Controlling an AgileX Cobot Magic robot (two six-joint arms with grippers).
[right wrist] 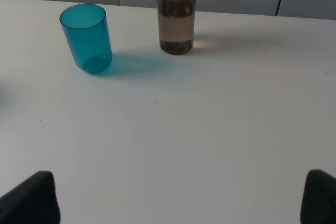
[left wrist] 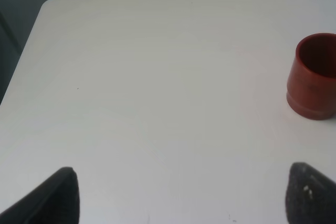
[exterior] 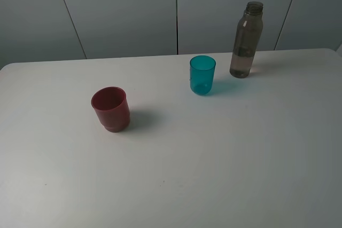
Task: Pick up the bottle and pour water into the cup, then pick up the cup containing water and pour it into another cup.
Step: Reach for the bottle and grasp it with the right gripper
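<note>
The tall smoky grey-brown bottle (exterior: 246, 40) stands upright near the table's far edge, right of centre, its neck uncapped; the right wrist view shows its lower body (right wrist: 176, 14). Just left of it stands the teal cup (exterior: 202, 75) (right wrist: 86, 38), upright. The dark red cup (exterior: 110, 109) (left wrist: 313, 77) stands alone toward the left. Neither arm shows in the exterior high view. My left gripper (left wrist: 181, 195) is open, fingertips (left wrist: 58, 198) wide apart over bare table, well short of the red cup. My right gripper (right wrist: 178, 198) is open too, far back from the bottle and teal cup.
The white table (exterior: 214, 158) has a rounded far left corner (left wrist: 50, 3). Grey wall panels (exterior: 123, 9) rise right behind its far edge, close to the bottle.
</note>
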